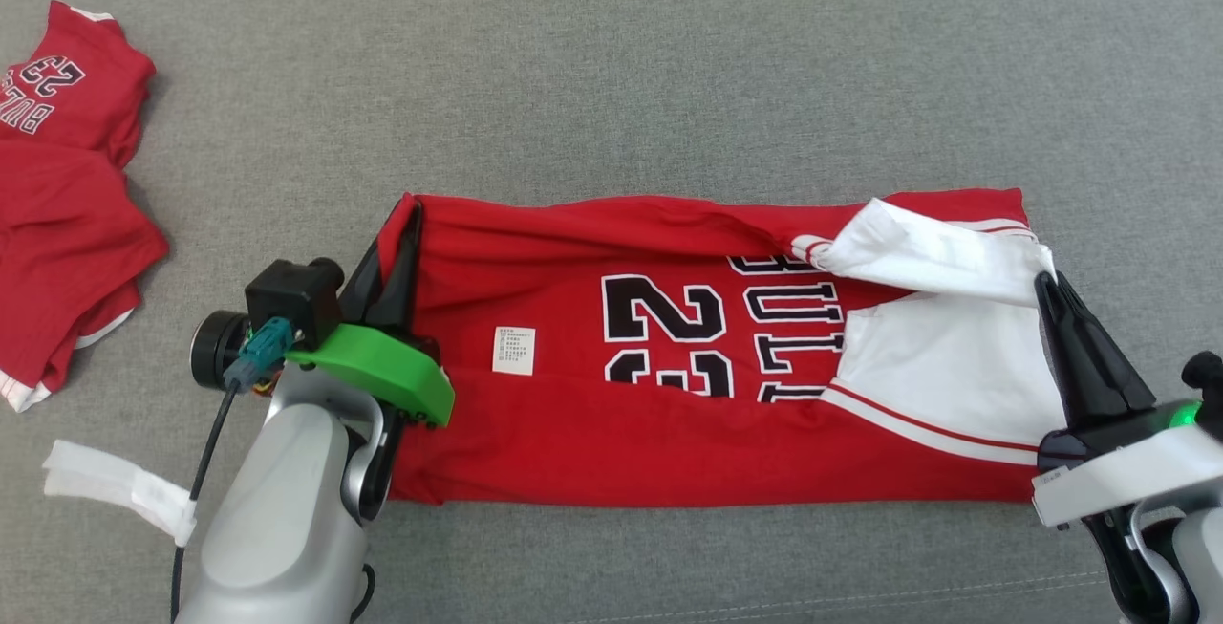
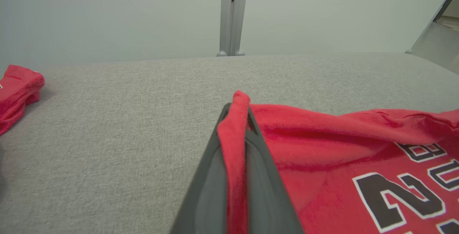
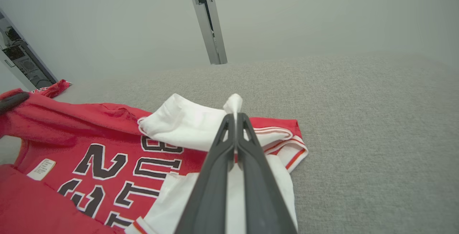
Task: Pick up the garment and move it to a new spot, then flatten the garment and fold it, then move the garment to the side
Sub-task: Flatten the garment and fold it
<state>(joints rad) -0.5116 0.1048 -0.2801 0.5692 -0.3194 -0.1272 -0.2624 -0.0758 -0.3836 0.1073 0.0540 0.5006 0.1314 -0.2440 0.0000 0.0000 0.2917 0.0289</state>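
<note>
The garment (image 1: 592, 414) is a red jersey with black "23" lettering and white sleeves, lying partly folded across the grey surface. My left gripper (image 1: 409, 223) is shut on its left red edge, and the wrist view shows red cloth (image 2: 235, 148) pinched between the dark fingers (image 2: 263, 176). My right gripper (image 1: 1049, 282) is shut on the white sleeve at the garment's right end. In the right wrist view a tuft of white cloth (image 3: 233, 102) sticks out past the fingertips (image 3: 235, 119). The garment (image 3: 71, 144) spreads to the left there.
A second red jersey (image 1: 67, 194) lies crumpled at the far left. A white cloth strip (image 1: 119, 488) lies near the front left, beside my left arm. The grey padded surface (image 1: 669, 60) is open behind the garment. A metal post (image 2: 232, 15) stands beyond the far edge.
</note>
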